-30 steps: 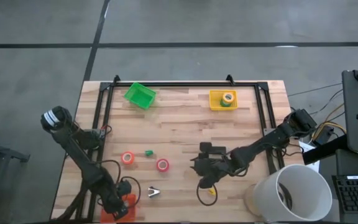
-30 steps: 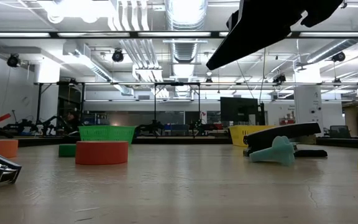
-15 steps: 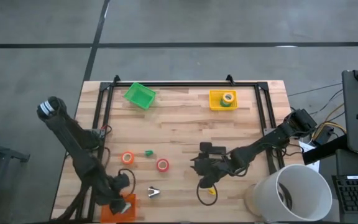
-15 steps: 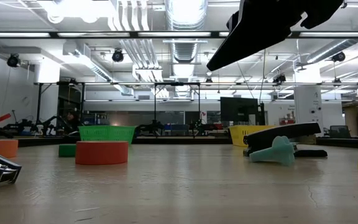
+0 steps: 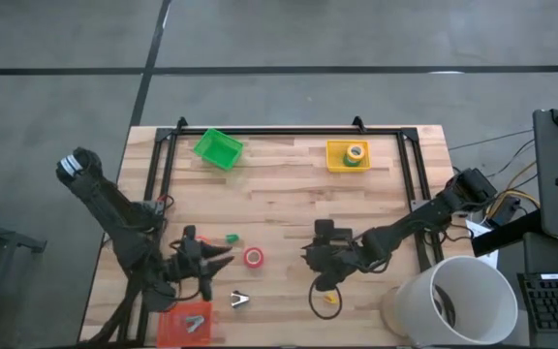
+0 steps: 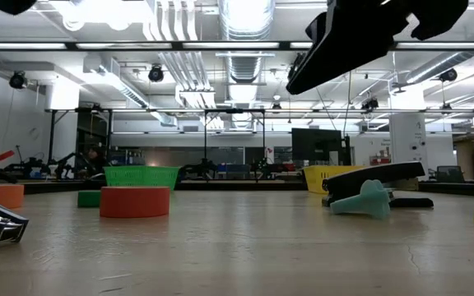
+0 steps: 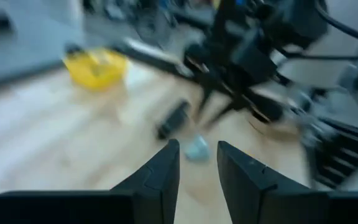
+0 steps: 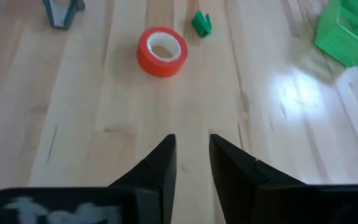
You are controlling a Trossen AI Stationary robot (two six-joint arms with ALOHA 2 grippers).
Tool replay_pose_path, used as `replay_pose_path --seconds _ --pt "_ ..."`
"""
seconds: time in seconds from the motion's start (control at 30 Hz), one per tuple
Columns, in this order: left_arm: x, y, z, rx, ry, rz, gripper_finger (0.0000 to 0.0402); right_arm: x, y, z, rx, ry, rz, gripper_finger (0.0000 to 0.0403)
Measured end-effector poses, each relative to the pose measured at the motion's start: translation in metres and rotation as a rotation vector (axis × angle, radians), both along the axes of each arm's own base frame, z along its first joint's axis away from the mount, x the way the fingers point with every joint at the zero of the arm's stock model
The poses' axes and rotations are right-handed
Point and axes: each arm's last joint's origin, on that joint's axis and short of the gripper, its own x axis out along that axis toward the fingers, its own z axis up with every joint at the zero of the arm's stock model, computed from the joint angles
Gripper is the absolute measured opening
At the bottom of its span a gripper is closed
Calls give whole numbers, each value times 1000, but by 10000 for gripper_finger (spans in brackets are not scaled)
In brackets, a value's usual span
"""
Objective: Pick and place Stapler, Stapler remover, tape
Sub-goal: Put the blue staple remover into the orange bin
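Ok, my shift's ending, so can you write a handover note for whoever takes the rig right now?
Left fingers: open, empty, high over the table beside the red tape roll.
Right fingers: open, empty, near the stapler, which lies on the table.
Staple remover: loose on the table.
Done: green tape roll sits in the yellow bin.
Left: stapler, staple remover, red tape roll.

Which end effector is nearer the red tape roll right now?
Left. The left end effector sits just beside the red tape roll; the right end effector is farther off on the roll's other side.
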Motion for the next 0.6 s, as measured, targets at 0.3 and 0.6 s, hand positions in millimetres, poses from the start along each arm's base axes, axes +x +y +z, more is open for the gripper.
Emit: replay_pose_path --seconds 0.3,0.6 --pt "58 4 -31 68 56 29 109 -13 -7 8 -6 -10 21 46" --pt "85 11 -56 111 123 18 105 -48 -25 29 78 -112 -5 9"
